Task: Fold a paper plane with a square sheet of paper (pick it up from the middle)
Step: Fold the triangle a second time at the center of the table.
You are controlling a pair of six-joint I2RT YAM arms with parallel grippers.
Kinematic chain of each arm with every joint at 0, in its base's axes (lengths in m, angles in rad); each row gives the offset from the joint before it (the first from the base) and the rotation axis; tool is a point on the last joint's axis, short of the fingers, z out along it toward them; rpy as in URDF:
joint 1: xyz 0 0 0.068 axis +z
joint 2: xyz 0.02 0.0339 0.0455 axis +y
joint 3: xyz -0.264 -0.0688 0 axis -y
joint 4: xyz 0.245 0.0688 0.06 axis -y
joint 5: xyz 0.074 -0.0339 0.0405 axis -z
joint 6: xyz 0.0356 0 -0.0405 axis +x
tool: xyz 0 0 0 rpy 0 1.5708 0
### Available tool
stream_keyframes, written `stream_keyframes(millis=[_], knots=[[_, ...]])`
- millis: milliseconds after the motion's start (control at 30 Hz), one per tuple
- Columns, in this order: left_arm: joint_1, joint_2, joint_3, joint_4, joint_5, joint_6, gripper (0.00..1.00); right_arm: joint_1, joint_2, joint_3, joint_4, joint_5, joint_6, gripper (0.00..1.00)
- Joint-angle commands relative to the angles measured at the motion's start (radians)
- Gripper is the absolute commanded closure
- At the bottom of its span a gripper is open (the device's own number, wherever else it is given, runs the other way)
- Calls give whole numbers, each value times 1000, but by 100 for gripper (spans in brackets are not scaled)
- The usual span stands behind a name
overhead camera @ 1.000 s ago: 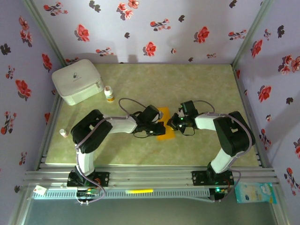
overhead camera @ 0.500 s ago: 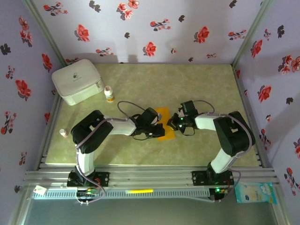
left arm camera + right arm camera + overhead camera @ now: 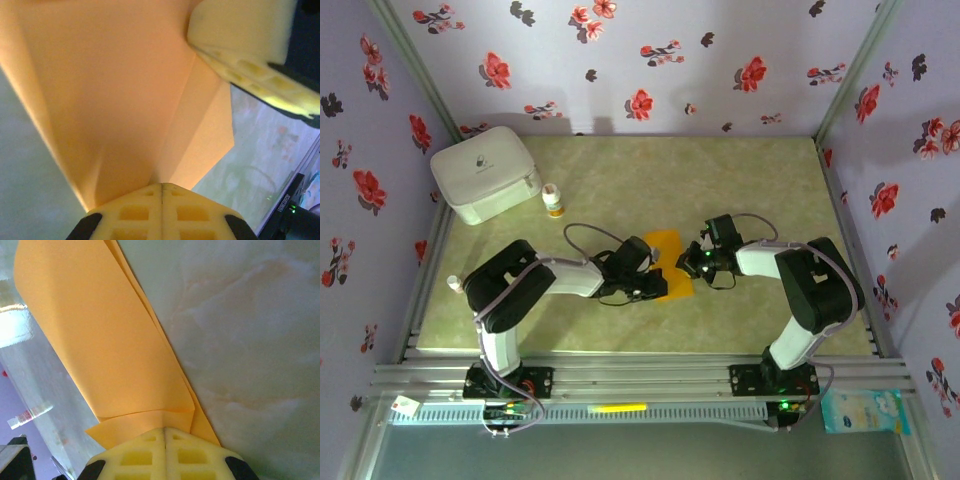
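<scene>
The square sheet of paper (image 3: pixel 672 262) lies near the middle of the counter (image 3: pixel 750 180), between the two end effectors. It is bright orange and folded into layers with a slanted crease. The left end effector (image 3: pixel 654 284) touches its left side and the right end effector (image 3: pixel 689 262) touches its right side.

In the left wrist view, the left end effector (image 3: pixel 161 186) has its fingers pressed together. The crease of the paper (image 3: pixel 115 100) runs right up to their tips. One pale finger (image 3: pixel 240 40) of the right end effector sits on the far part of the paper.

In the right wrist view, the right end effector (image 3: pixel 165 430) is squeezed together too. Its tips sit on the paper's (image 3: pixel 100 340) near edge, where a corner curls over. I cannot tell if either one has paper pinched inside.

A white box (image 3: pixel 485 175) sits in the far left corner, with a small white bottle (image 3: pixel 553 201) with an orange label just beside it. Both are well apart from the paper. Nothing lies between the paper and the end effectors.

Both arms bend low over the counter and reach in toward each other from the sides.
</scene>
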Motion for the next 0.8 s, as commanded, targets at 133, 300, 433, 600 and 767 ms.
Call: stream_keyframes(millis=[133, 300, 433, 600, 767], knots=[[-17, -32, -21, -85, 13, -17, 98, -11, 38, -12, -115, 89, -19, 100], [-17, -30, -10, -119, 24, -12, 99, -11, 39, -12, -122, 91, -24, 100], [-18, -61, -25, -110, 19, -31, 98, -9, 35, -17, -122, 94, -24, 100], [-12, -126, 0, -46, 21, -21, 97, -11, 27, -15, -120, 87, -22, 100], [36, -135, 31, 28, 15, -25, 97, -11, 18, -17, -120, 86, -22, 100]])
